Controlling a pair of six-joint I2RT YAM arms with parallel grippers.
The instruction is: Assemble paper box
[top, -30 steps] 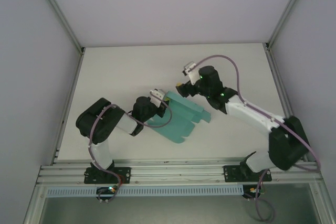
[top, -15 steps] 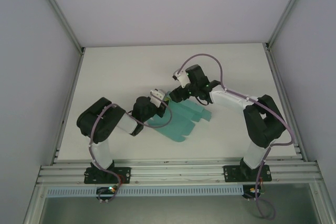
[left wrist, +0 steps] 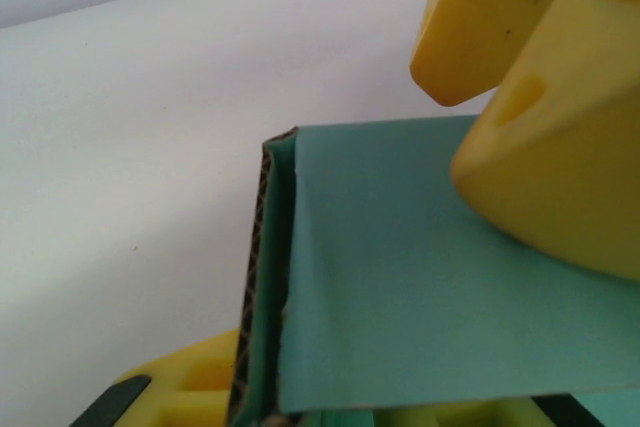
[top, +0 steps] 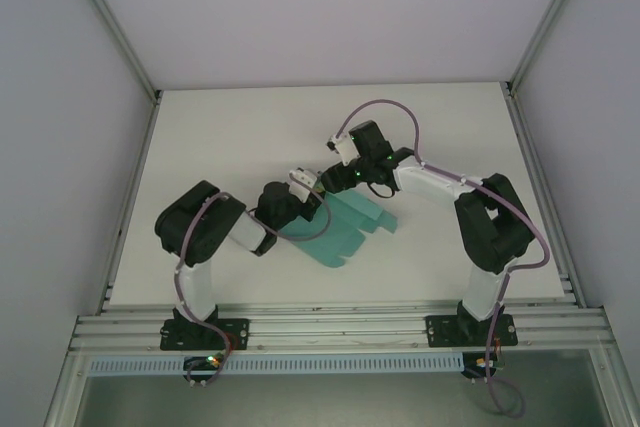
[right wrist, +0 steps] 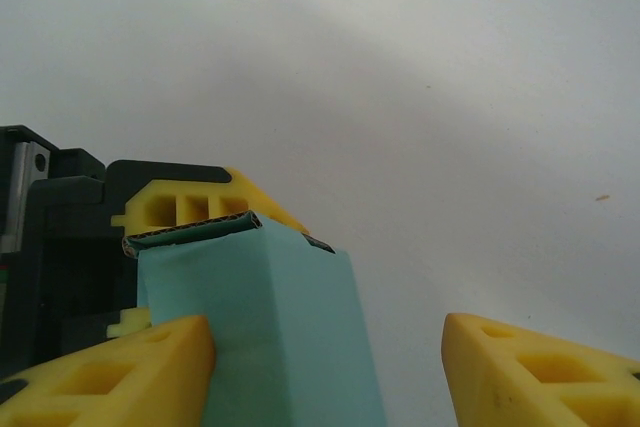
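The paper box [top: 345, 227] is a teal-green card sheet, partly folded, lying mid-table with one flap raised at its far left corner. My left gripper [top: 308, 187] is at that corner, its jaws around the folded corrugated edge [left wrist: 262, 277]. The card hides how tightly my left gripper [left wrist: 330, 402] holds it. My right gripper [top: 330, 182] comes from the right and stands open over the same raised flap [right wrist: 270, 337]. Its left finger [right wrist: 110, 372] touches the card and its right finger [right wrist: 545, 372] is well apart. Only one yellow right finger rests on the card in the left wrist view.
The white table [top: 230, 137] is bounded by grey walls with metal posts at the back corners. An aluminium rail [top: 330, 327] carrying both arm bases runs along the near edge. Cables loop above the right arm [top: 440, 187].
My right gripper has moved left onto the raised flap beside my left gripper, and its jaws have narrowed. The left arm has shifted slightly and the card has moved a little left.
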